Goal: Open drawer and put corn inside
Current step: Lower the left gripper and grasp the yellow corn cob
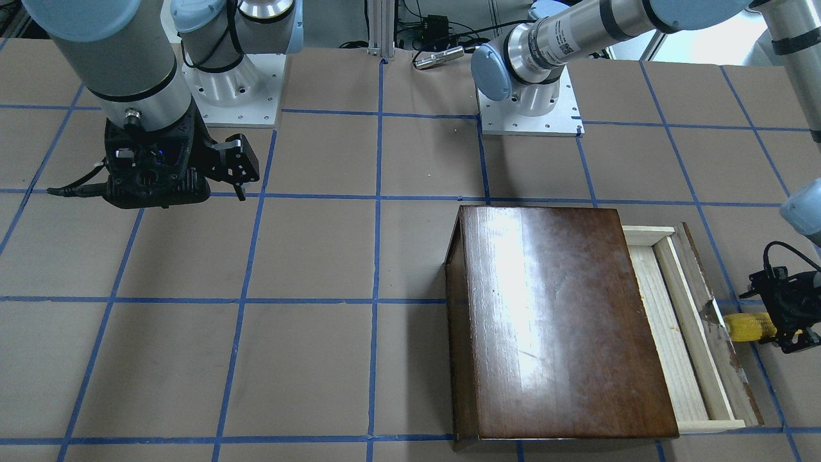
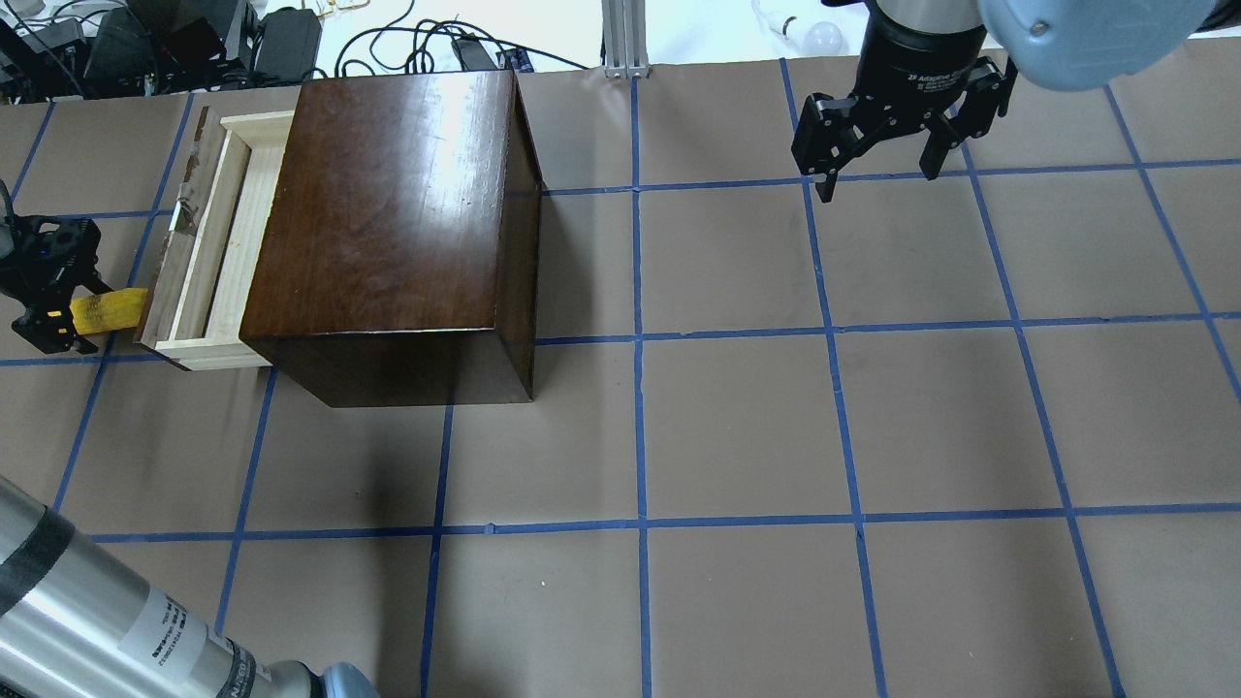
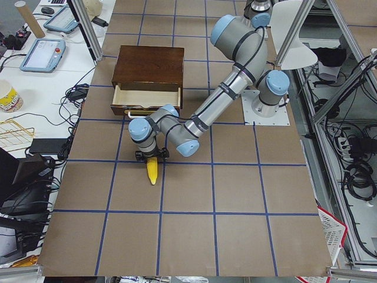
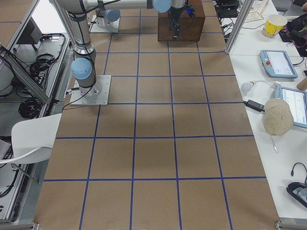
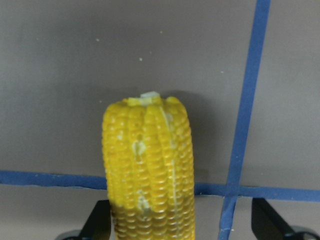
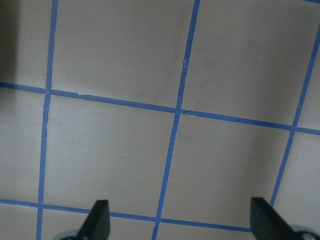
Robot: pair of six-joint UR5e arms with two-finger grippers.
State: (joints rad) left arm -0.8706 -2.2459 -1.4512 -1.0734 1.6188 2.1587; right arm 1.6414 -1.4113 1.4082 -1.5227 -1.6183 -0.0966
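Yellow corn (image 2: 109, 308) juts from the left hand (image 2: 48, 325), whose fingers are just starting to close around its hidden end, tip aimed at the dark front panel of the drawer (image 2: 215, 254), pulled out of the glossy brown box (image 2: 393, 208). Well away over bare table (image 2: 737, 427), the right hand (image 2: 877, 174) hangs with fingers apart.

A brown paper-covered table (image 2: 737, 427) marked into squares by blue tape lines (image 2: 640, 339) fills most of the overhead view. Along the left edge of the left side view runs a white bench (image 3: 41, 88) carrying a blue-edged tablet (image 3: 42, 54), a paper cup (image 3: 8, 97) and cables. A white moulded chair (image 4: 29, 139) stands at the left edge of the right side view.
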